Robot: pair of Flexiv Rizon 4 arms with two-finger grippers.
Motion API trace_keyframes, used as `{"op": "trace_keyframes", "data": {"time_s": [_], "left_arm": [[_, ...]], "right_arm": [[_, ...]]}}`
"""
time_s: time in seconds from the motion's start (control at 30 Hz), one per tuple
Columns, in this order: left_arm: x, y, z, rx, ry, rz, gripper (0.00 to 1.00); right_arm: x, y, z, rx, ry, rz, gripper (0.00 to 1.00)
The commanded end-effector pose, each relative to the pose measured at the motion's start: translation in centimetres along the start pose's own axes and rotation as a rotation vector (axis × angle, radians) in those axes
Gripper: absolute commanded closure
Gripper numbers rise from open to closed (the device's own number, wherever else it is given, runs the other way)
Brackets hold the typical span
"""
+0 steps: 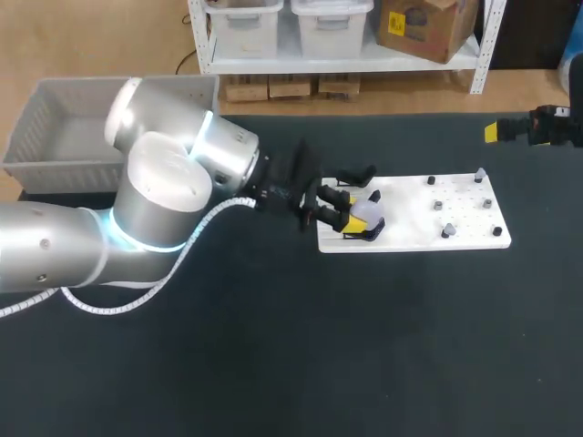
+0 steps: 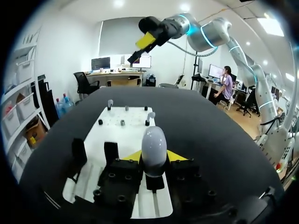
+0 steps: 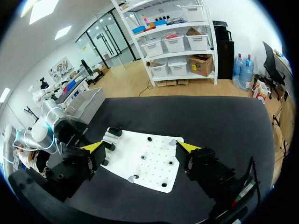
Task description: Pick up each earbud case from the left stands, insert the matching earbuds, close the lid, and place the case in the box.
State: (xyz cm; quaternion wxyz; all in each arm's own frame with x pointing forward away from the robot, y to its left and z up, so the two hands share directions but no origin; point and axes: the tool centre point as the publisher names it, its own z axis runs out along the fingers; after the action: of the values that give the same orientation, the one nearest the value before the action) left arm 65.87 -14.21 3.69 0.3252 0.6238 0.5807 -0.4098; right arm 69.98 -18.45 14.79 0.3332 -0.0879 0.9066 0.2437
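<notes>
the left tool (image 2: 154, 157) grips a white earbud case (image 2: 154, 140) between its yellow tips, at the stand end of a white board (image 1: 410, 220). the right tool (image 3: 140, 148) hangs wide open over the dark tabletop (image 1: 364, 346). the grey box (image 1: 64, 171) sits at far left.

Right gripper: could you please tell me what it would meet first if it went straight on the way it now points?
Probably the white board, which lies straight ahead of the right gripper between its open fingers; nothing shows in between, though depth is unclear.
</notes>
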Motion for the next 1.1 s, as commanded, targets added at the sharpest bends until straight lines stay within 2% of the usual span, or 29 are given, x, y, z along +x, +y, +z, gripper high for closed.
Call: {"op": "trace_keyframes", "data": {"time_s": [0.03,0.2,0.43,0.6,0.83,1.1], "left_arm": [[-1.5,-2.2,-3.0,-0.032,-0.055,0.027,1.0],[-3.4,-2.5,-4.8,0.042,-0.23,0.046,1.0],[-5.4,-2.0,-5.0,0.08,-0.339,0.061,1.0],[-6.2,-2.0,-4.8,0.097,-0.374,0.063,1.0],[-6.6,-1.9,-5.1,0.067,-0.351,0.085,1.0],[-6.5,-1.7,-5.3,0.038,-0.365,0.071,1.0]], "right_arm": [[0.0,0.1,-0.1,0.005,0.001,0.0,0.0],[0.0,0.1,-0.1,0.005,0.001,0.0,0.0],[0.0,0.1,-0.1,0.005,0.001,0.0,0.0],[0.0,0.1,-0.1,0.005,0.001,0.0,0.0],[0.0,0.1,-0.1,0.005,0.001,0.0,0.0],[0.0,0.1,-0.1,0.005,0.001,0.0,0.0]]}}
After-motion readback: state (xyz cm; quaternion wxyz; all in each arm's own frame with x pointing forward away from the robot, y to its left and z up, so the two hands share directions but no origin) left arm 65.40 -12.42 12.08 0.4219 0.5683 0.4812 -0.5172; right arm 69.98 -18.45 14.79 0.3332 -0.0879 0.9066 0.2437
